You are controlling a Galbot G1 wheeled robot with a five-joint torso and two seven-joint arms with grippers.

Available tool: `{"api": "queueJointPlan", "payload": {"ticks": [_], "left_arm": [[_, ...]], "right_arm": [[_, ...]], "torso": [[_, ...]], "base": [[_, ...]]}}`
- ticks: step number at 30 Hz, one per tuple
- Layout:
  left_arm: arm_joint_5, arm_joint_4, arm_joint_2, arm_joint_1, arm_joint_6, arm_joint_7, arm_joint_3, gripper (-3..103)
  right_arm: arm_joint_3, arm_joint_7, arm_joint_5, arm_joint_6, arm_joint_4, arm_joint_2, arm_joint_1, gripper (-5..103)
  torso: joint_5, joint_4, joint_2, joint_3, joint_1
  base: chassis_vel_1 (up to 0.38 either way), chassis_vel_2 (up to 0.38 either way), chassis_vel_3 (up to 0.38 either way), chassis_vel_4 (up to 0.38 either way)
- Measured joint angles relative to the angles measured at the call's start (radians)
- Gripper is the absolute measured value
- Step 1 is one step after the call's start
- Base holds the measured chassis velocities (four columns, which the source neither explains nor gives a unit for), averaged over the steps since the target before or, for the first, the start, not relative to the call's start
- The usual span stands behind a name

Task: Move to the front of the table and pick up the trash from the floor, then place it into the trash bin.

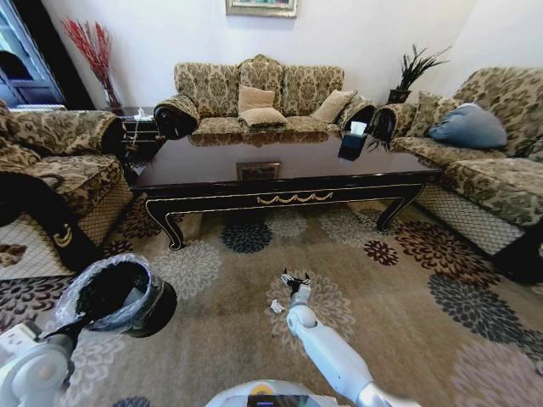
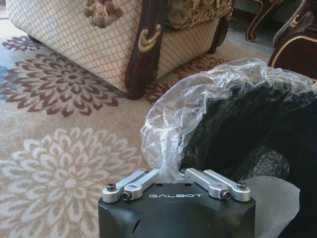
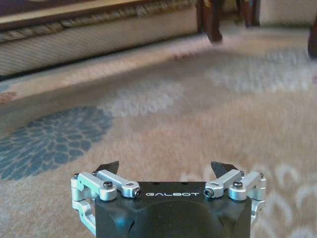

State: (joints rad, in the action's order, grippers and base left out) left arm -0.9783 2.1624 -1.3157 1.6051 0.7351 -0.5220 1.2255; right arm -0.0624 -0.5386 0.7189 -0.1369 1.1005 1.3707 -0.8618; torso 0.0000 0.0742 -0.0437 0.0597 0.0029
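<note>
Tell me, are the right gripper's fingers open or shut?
Open: the right gripper hangs over the carpet, its fingers set wide apart.

The black left gripper (image 2: 171, 174), marked GALBOT, is seen clamped on the crinkly clear plastic liner (image 2: 198, 104) at the near rim of the round black trash bin (image 2: 262, 129). A crumpled dark piece (image 2: 262, 163) is seen inside the bin. Beyond, a quilted cream sofa base (image 2: 89, 44) with a carved dark wooden leg (image 2: 143, 49) is set on the floral beige carpet (image 2: 64, 153).
</note>
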Motion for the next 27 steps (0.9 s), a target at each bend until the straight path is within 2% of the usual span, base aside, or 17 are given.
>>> {"api": "queueJointPlan", "payload": {"ticks": [1,5,15,24,26,27], "left_arm": [[0.0,0.0,0.0,0.0,0.0,0.0,0.0,2],[0.003,0.013,-0.011,0.018,0.0,-0.004,0.009,2],[0.018,0.04,-0.027,0.029,0.0,-0.014,0.008,2],[0.033,0.036,-0.031,0.015,0.0,-0.019,-0.007,2],[0.039,0.035,-0.033,0.008,0.0,-0.021,-0.017,2],[0.041,0.035,-0.034,0.005,0.0,-0.023,-0.021,2]], "right_arm": [[0.0,0.0,0.0,0.0,0.0,0.0,0.0,100],[0.044,-0.007,0.17,0.083,-0.062,0.034,0.055,100],[0.092,0.034,0.18,0.087,-0.261,0.073,0.139,100],[0.093,0.044,0.216,0.106,-0.26,0.069,0.14,101],[0.086,0.044,0.216,0.113,-0.253,0.069,0.136,91],[0.082,0.044,0.216,0.117,-0.253,0.07,0.135,91]], "torso": [[0.0,0.0,0.0,0.0,0.0],[-0.0001,-0.0004,0.0,0.0,0.0],[0.0,0.0,0.0,0.0,0.0],[0.0,-0.0002,0.0,0.0,0.0],[-0.0001,-0.0001,0.0,0.0,0.0],[-0.0001,-0.0001,0.0,0.0,0.0]], "base": [[0.0,0.0,0.0,0.0],[0.0,0.0,0.0,0.0],[0.0,0.0,0.0,0.0],[0.0,0.0,0.0,0.0],[0.0,0.0,0.0,0.0],[0.0,0.0,0.0,0.0]]}}
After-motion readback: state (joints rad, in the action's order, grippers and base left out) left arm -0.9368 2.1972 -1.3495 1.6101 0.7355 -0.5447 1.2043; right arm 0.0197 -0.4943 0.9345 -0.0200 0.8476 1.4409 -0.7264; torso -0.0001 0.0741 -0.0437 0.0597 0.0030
